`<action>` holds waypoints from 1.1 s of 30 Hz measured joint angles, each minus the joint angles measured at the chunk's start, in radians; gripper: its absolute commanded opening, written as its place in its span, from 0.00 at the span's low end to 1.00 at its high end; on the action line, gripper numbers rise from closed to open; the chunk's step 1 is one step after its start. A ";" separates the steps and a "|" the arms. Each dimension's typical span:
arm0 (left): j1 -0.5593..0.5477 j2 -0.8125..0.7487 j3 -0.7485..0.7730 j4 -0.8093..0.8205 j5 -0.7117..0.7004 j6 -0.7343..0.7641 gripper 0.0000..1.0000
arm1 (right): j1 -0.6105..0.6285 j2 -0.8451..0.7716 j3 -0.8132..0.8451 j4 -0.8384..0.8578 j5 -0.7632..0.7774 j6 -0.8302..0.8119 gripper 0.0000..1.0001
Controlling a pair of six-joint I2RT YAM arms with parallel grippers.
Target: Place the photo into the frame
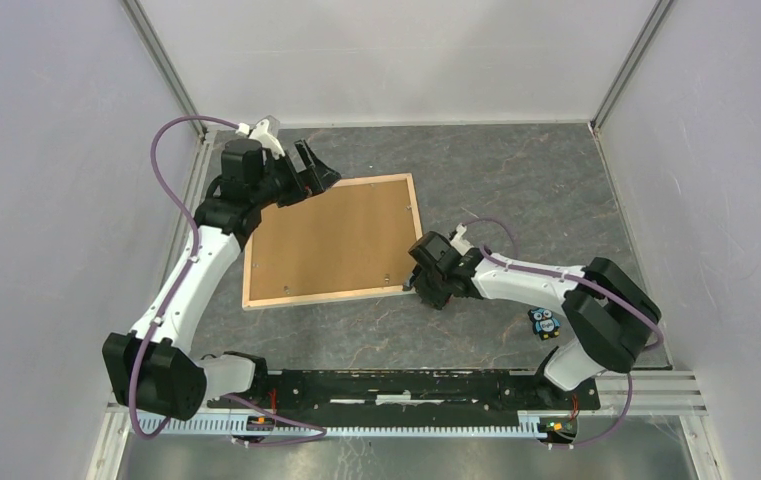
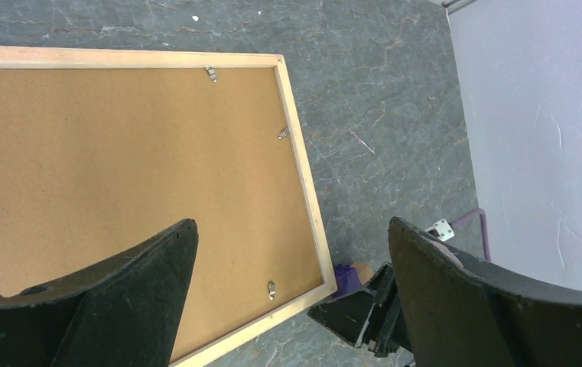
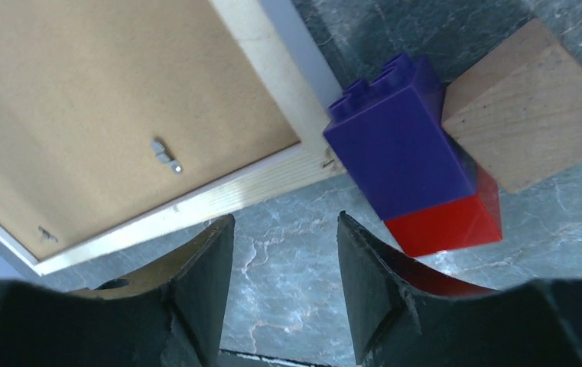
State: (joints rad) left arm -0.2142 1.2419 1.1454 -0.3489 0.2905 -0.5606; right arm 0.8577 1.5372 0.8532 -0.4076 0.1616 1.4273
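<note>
The frame lies back-up on the table, with a brown backing board filling it. The photo is out of view. My left gripper hovers open over the frame's far left corner; in the left wrist view my left gripper looks down on the frame's right slat. My right gripper is at the near right corner. Seen from the right wrist, my right gripper is open over bare table, just off the frame's near slat, with nothing between the fingers.
A purple brick on a red brick lies against the frame's near right corner, with a wooden block beside it. Small metal tabs sit on the backing board. A small owl-faced object lies near the right arm.
</note>
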 measured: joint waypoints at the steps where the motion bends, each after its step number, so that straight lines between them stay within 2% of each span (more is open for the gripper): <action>1: -0.001 -0.001 0.000 0.000 0.000 0.000 1.00 | 0.000 0.013 -0.005 0.011 0.000 0.020 0.56; 13: -0.008 -0.039 -0.005 0.023 0.045 -0.003 1.00 | -0.013 0.064 -0.029 0.082 0.010 0.169 0.48; 22: -0.011 -0.039 -0.007 0.034 0.080 -0.025 1.00 | -0.025 0.131 0.053 0.021 0.005 0.215 0.44; 24: -0.012 -0.039 -0.007 0.037 0.083 -0.026 1.00 | -0.027 0.137 0.061 0.009 0.005 0.222 0.38; 26: -0.012 -0.039 -0.007 0.037 0.085 -0.027 1.00 | -0.028 0.140 0.065 -0.001 0.003 0.229 0.27; 33: -0.012 -0.039 -0.007 0.038 0.086 -0.027 1.00 | -0.072 0.203 0.142 0.009 0.032 0.233 0.00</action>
State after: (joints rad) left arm -0.2260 1.2030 1.1381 -0.3111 0.3763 -0.5873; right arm 0.7853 1.7401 0.9955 -0.3985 0.1936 1.6604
